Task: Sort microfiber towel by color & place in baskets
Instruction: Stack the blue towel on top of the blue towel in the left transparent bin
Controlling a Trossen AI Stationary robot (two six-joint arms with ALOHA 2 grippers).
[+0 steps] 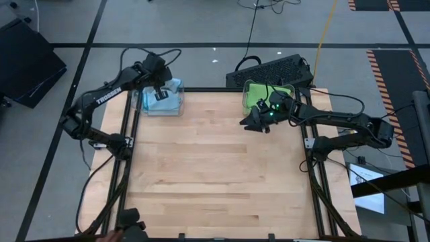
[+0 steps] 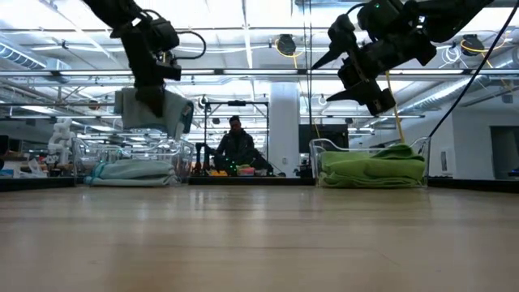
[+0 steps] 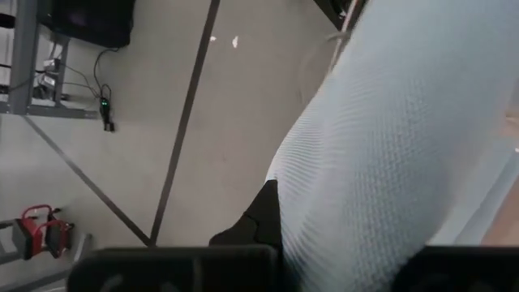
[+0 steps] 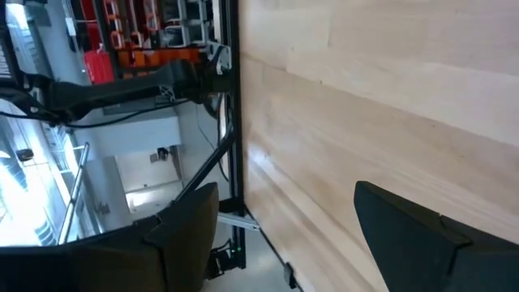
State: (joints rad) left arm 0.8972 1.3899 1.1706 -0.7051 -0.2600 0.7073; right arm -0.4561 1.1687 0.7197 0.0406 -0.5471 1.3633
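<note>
My left gripper is at the table's far left corner, shut on a pale blue towel that hangs above the left clear basket. That basket holds other pale blue towels. My right gripper is open and empty. It is up in the air, just in front of the near left corner of the right clear basket. Green towels lie piled in that basket. In the right wrist view the two fingers stand wide apart over bare wood. My left gripper holds the pale blue towel by its upper part, from above with the fingers pointing down. The towel hangs below the fingers, clear of the towels in the basket. In the left wrist view the cloth bulges past one dark finger and hides the place of contact.
The wooden table top lies bare between and in front of the baskets. A black keyboard-like case lies beyond the far edge, behind the green basket. A person stands in the room far behind the table.
</note>
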